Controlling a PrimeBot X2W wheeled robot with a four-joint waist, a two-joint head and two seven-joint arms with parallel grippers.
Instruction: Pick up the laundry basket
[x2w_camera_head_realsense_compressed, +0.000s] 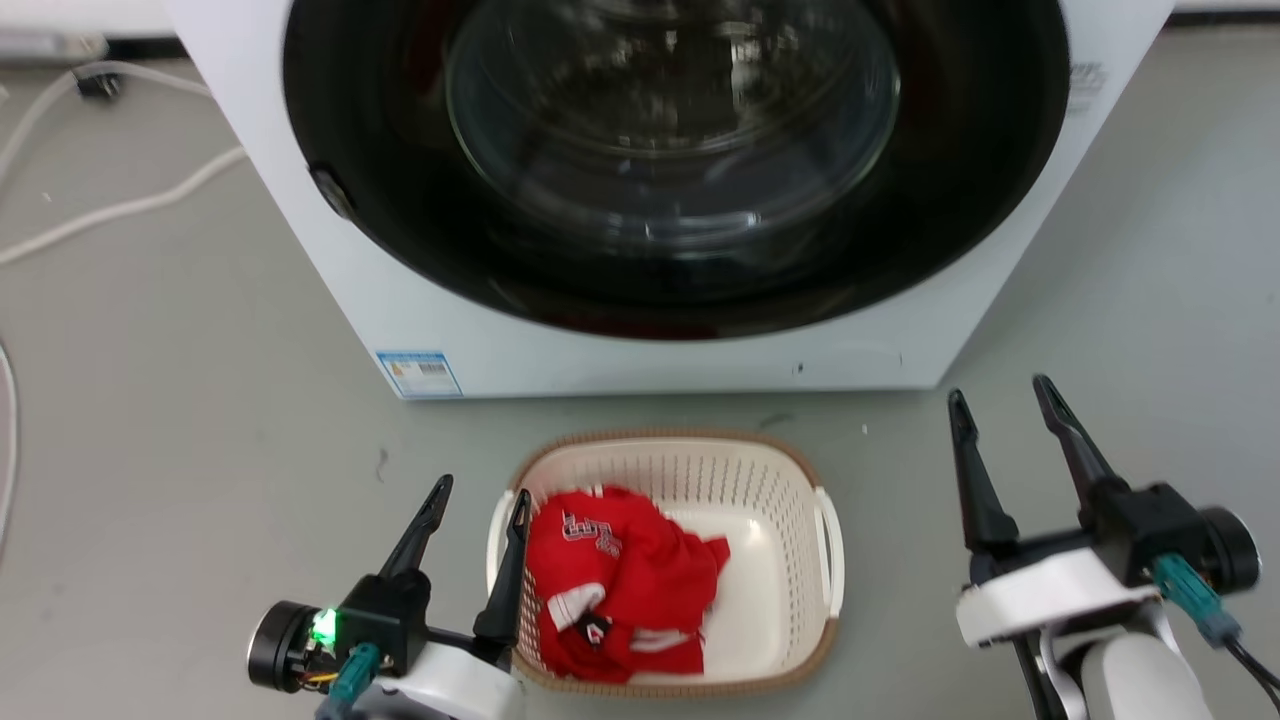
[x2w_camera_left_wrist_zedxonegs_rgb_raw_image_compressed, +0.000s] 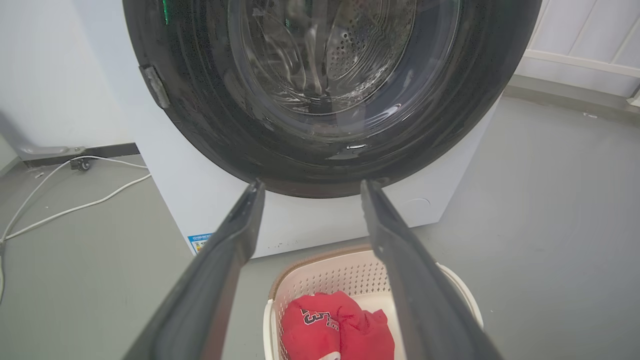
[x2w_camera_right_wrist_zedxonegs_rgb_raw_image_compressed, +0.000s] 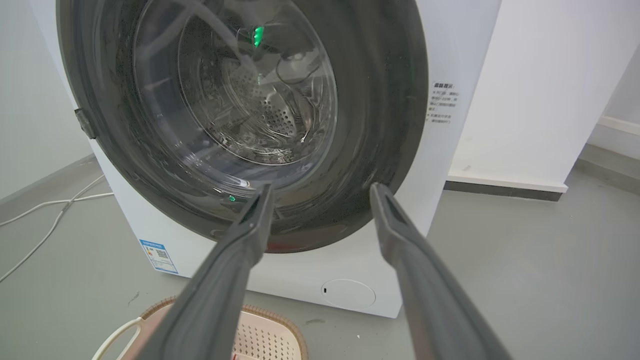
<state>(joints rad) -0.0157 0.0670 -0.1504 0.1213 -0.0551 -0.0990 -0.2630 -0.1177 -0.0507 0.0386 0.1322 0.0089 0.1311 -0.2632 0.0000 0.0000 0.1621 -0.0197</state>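
Note:
The laundry basket (x2w_camera_head_realsense_compressed: 770, 500) stands on the grey floor in front of the washing machine, cream-white and perforated with a brown rim and white side handles. A red garment (x2w_camera_head_realsense_compressed: 620, 580) lies inside it. My left gripper (x2w_camera_head_realsense_compressed: 482, 487) is open at the basket's left side, its right finger over the left rim and handle. Well to the right of the basket, my right gripper (x2w_camera_head_realsense_compressed: 1000, 392) is open and holds nothing. The left wrist view looks down on the basket (x2w_camera_left_wrist_zedxonegs_rgb_raw_image_compressed: 330, 275) between the open fingers (x2w_camera_left_wrist_zedxonegs_rgb_raw_image_compressed: 220, 265). In the right wrist view the basket's corner (x2w_camera_right_wrist_zedxonegs_rgb_raw_image_compressed: 270, 335) shows low down.
A white front-loading washing machine (x2w_camera_head_realsense_compressed: 620, 340) with a shut dark glass door (x2w_camera_head_realsense_compressed: 670, 150) stands just behind the basket. White cables (x2w_camera_head_realsense_compressed: 110, 210) lie on the floor at the left. A white wall (x2w_camera_right_wrist_zedxonegs_rgb_raw_image_compressed: 530, 90) rises to the machine's right.

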